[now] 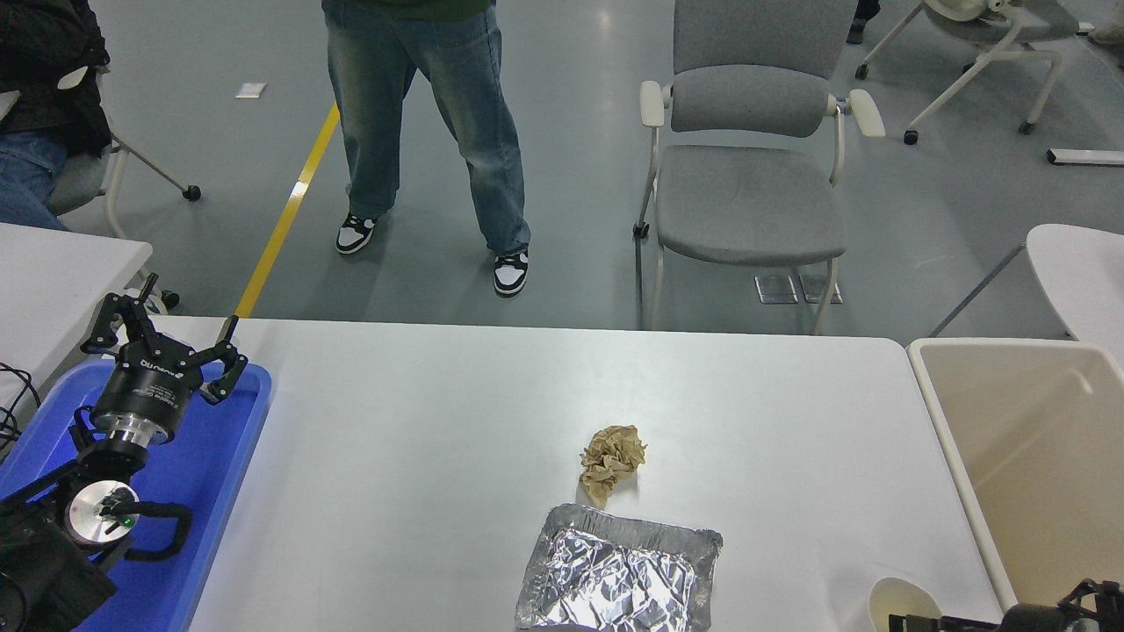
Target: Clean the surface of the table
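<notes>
- The right claw [1087, 595] only peeks in at the lower right corner; too little of it shows to tell whether it is spread or pressed together.
- Just beside it, at the desk's near edge, sits a cream paper cup [903, 603].
- The left claw [167, 338] is parked at the lower left over the blue tray [230, 456], its fingers spread and holding nothing.
- The desk surface [421, 430] fills the middle of the view, wide and white.
- A crumpled brown paper ball [612, 459] lies near a foil tray [619, 575].
- A beige bin [1027, 439] waits at the right edge.
- Judging by the litter left, clearing has hardly begun: paper, foil tray and cup all remain.
</notes>
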Tool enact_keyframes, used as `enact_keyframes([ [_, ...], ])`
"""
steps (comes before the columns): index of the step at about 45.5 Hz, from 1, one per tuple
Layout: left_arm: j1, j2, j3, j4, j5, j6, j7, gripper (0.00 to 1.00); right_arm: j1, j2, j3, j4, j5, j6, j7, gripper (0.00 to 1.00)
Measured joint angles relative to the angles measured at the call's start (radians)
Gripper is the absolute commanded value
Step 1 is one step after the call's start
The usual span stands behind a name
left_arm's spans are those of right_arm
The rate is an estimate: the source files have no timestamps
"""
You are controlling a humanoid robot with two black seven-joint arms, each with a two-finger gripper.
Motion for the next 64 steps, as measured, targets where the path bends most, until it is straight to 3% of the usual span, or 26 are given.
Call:
enact_keyframes([
  [16, 0.000, 0.000, 0.000, 0.000, 0.000, 0.000, 0.000, 1.00, 0.011, -0.071, 0.006, 0.041, 0.028, 0.017, -0.009, 0.00],
  [25, 0.000, 0.000, 0.000, 0.000, 0.000, 0.000, 0.000, 1.00, 0.086, -0.180, 0.014, 0.083, 0.034, 0.090, -0.004, 0.00],
  [52, 0.000, 0.000, 0.000, 0.000, 0.000, 0.000, 0.000, 1.00, 0.520, -0.534, 0.050, 0.127, 0.092, 0.563, 0.002, 0.00],
  [64, 0.000, 0.000, 0.000, 0.000, 0.000, 0.000, 0.000, 1.00, 0.602, -0.617, 0.134, 0.129, 0.099, 0.727, 0.002, 0.00],
])
